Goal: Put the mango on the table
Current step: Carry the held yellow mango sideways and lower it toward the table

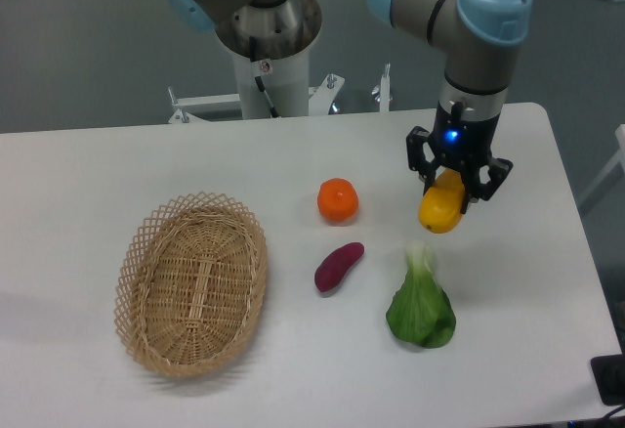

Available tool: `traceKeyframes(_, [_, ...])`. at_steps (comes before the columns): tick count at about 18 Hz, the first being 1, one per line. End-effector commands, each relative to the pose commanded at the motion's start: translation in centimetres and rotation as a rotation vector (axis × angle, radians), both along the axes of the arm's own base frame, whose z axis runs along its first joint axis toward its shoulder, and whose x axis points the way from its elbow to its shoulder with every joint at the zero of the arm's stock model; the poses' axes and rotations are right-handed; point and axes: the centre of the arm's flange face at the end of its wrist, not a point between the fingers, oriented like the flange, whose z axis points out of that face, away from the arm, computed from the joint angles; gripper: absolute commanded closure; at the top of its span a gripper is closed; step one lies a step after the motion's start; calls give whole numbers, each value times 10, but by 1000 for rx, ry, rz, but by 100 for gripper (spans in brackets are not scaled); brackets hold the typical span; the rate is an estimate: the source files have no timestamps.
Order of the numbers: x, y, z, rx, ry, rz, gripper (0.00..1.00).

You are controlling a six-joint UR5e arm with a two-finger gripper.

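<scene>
Two fingers of the gripper (pixel 451 192) are clamping the mango (pixel 441 209), dangling it above the table (pixel 527 281) right of the tangerine (pixel 338 199), just beyond the bok choy (pixel 422 303), likely seeking bare space for setting down.

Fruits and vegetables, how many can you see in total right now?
4. The mango is held in the gripper above the table; the tangerine, purple sweet potato and bok choy lie on it. The basket looks empty.
</scene>
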Motion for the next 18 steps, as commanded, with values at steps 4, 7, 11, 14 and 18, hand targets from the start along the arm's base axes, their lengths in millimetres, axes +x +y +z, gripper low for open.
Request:
traceKeyframes(4, [-21, -10, -15, -10, 8, -25, 45])
traceKeyframes(7, [-40, -34, -32, -19, 31, -70, 45])
traceKeyframes(11, [-60, -44, -61, -31, 42, -113, 45])
traceKeyframes(14, [-66, -42, -78, -28, 58, -119, 45])
traceKeyframes(18, [-71, -40, -101, -38, 32, -142, 45])
